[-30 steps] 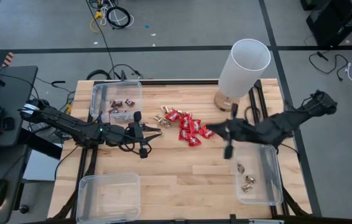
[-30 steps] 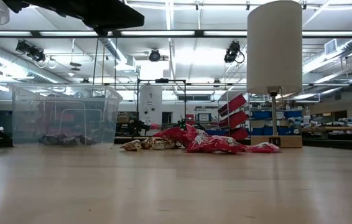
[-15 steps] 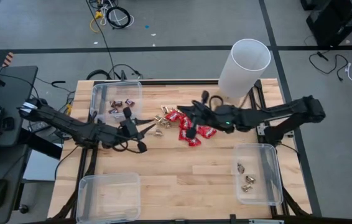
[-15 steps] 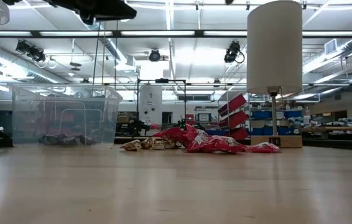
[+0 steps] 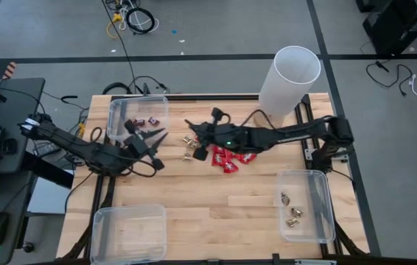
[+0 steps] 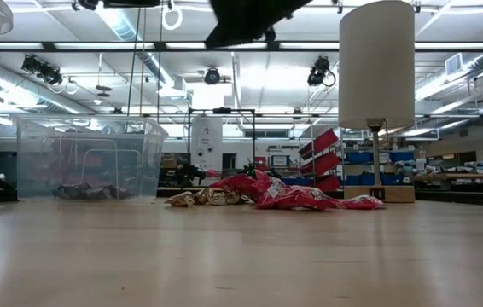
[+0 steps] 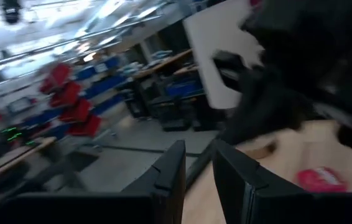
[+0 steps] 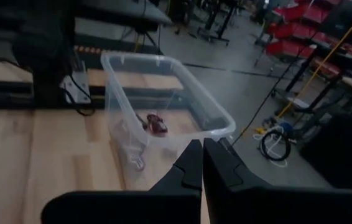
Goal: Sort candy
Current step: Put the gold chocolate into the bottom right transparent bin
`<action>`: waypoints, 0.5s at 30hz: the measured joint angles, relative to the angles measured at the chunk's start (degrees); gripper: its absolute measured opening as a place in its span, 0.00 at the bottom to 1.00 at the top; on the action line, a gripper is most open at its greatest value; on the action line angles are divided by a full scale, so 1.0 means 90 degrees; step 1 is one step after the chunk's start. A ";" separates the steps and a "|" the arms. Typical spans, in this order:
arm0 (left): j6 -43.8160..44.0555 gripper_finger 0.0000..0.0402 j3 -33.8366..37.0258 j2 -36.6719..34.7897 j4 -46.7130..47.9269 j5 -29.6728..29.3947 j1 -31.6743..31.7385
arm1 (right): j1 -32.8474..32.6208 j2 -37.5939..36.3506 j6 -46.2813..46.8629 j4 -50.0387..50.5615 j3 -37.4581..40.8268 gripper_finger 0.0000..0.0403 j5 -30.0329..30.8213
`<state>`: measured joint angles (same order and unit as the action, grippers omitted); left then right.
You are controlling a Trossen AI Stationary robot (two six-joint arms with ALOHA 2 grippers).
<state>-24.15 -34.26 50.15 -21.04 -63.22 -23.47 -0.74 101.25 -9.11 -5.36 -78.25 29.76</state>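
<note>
On the worktop [image 5: 216, 199], candy sorting is partly done.
Red packets [image 5: 227, 156] and gold-foil pieces [image 5: 190, 147] are left; right gripper [image 5: 191, 126] fingers are together, left gripper [image 5: 160, 135] fingers slightly apart, nothing seen held.

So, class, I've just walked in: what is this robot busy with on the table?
It is sorting candy into clear bins. The right end effector, shut and empty, reaches over the gold-foil pieces beside the red packets. The left end effector hovers by the far-left bin of dark bars. The near-left bin is empty.
</note>
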 joint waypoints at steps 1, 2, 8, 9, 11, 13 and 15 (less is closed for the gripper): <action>-0.0075 0.21 0.0000 -0.0051 0.0008 -0.0183 -0.0030 | 0.0020 0.0120 0.0009 0.0029 -0.0051 0.00 0.0001; -0.0119 0.21 0.0000 -0.0087 0.0010 -0.0324 -0.0059 | 0.0035 0.0232 0.0013 0.0035 -0.0097 0.00 0.0000; -0.0135 0.21 0.0000 -0.0236 0.0356 -0.0871 -0.0166 | 0.0148 0.0798 0.0413 0.0026 -0.0303 0.00 -0.0113; -0.0130 0.21 0.0000 -0.0240 0.0390 -0.0982 -0.0181 | 0.0168 0.0873 0.0498 0.0031 -0.0303 0.00 -0.0177; -0.0130 0.21 0.0000 -0.0245 0.0416 -0.1184 -0.0221 | 0.0203 0.1021 0.0677 0.0087 -0.0303 0.00 -0.0299; -0.0128 0.21 0.0000 -0.0245 0.0492 -0.1288 -0.0256 | 0.0233 0.1161 0.0820 0.0147 -0.0303 0.00 -0.0340; -0.0127 0.21 0.0000 -0.0245 0.0551 -0.1350 -0.0283 | 0.0265 0.1321 0.0904 0.0222 -0.0303 0.00 -0.0347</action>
<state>-25.29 -34.26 47.94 -16.08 -75.37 -26.02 1.65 113.14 -0.98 -3.36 -80.97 26.63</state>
